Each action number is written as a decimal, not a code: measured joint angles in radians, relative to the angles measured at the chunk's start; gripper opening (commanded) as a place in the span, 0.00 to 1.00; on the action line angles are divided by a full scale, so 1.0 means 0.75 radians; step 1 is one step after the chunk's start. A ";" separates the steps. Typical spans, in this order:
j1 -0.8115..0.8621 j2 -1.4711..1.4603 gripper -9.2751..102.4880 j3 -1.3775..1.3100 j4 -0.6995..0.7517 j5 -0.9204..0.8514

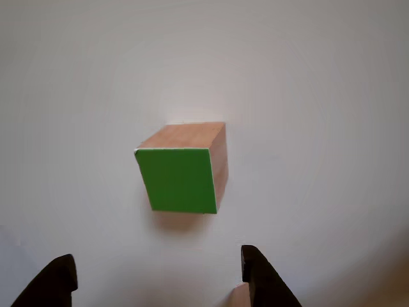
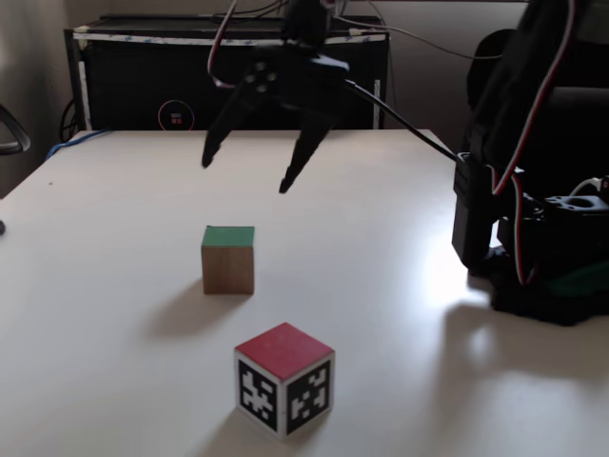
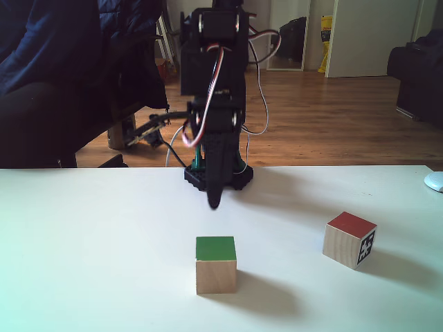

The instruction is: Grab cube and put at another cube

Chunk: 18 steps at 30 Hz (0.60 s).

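The cube (image 2: 228,259) is wooden with a green top and stands alone on the white table (image 2: 95,286). It also shows in the other view as the cube (image 1: 182,169), and from the front as the cube (image 3: 216,265). My gripper (image 2: 245,175) hangs open in the air above and behind it, touching nothing. In the other view the gripper (image 1: 156,275) shows as two dark fingertips spread wide below the cube. Another cube (image 2: 284,379) has a red top and black-and-white marker sides. It rests apart from the first, and is seen as another cube (image 3: 349,239) to its right.
The arm's base (image 2: 542,276) with cables stands at the table's right side. A black cabinet (image 2: 143,86) lines the far edge. A white rounded object (image 3: 435,181) lies at the table's right edge. Bare table surrounds both cubes.
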 measured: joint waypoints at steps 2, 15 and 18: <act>-0.014 -0.090 0.45 -0.051 0.018 0.022; -0.014 -0.391 0.46 -0.172 0.033 0.076; 0.000 -0.462 0.46 -0.215 0.027 0.070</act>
